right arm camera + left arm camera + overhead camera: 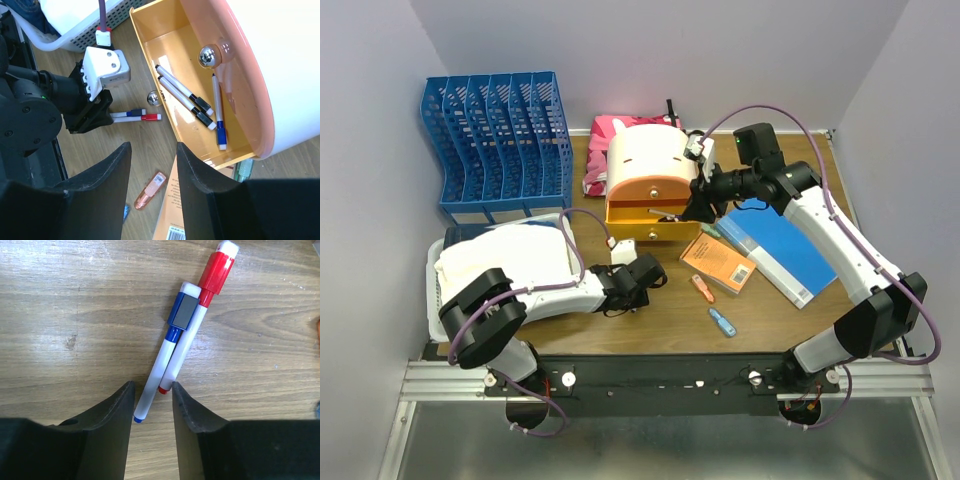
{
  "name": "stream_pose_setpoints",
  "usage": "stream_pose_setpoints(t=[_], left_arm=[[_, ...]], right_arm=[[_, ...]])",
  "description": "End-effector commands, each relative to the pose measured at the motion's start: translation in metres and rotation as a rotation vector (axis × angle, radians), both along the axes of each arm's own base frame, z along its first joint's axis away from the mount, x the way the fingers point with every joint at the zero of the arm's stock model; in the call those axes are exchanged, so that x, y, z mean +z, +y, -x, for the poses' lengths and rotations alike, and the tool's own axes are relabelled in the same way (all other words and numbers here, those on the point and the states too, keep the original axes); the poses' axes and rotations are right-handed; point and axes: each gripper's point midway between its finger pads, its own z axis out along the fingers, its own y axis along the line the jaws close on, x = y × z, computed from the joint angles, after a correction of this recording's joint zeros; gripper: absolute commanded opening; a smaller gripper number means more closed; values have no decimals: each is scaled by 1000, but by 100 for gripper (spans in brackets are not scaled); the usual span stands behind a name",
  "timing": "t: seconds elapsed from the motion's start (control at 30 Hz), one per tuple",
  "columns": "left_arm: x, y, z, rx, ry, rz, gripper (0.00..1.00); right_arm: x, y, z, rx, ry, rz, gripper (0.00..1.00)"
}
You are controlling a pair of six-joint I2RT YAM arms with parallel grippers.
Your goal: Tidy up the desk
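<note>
1. Left end effector (153, 392) sits low over the bench (70, 315) with its fingers apart and nothing clamped. The tail of the blue marker (162, 370) lies in the gap, and the tail of the red marker (195, 325) sits just inside the right finger.
2. Both markers lie flat on the bench, side by side and touching. Their capped ends point away from the end effector, toward the drawer (165, 75).
3. Their long axes run nearly along the left arm's reach, tilted a little to the right in the wrist view. The fingers therefore close across the barrels, not along them.
4. Right end effector (152, 150) hovers above the drawer's front edge, fingers apart and empty. It is well apart from the pair, so the left arm is clearly nearer.
5. The drawer stands pulled open and holds three markers. I judge the step in hand to be gathering these two for the same place.
6. One risk, as I judge it: closing from here may catch only the blue tail, or pinch both markers at their very ends so they swing.
</note>
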Motion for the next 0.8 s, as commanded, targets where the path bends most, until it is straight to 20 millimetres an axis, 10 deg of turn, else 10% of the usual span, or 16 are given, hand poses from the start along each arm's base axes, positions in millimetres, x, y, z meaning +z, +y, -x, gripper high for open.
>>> stream_pose_setpoints(t=[0.0, 0.77], left_arm=[[7, 2, 0, -57, -30, -15, 43], [-12, 14, 13, -235, 33, -111, 33]], right_arm=[[7, -2, 4, 3, -10, -30, 50], [7, -3, 1, 2, -3, -33, 50]])
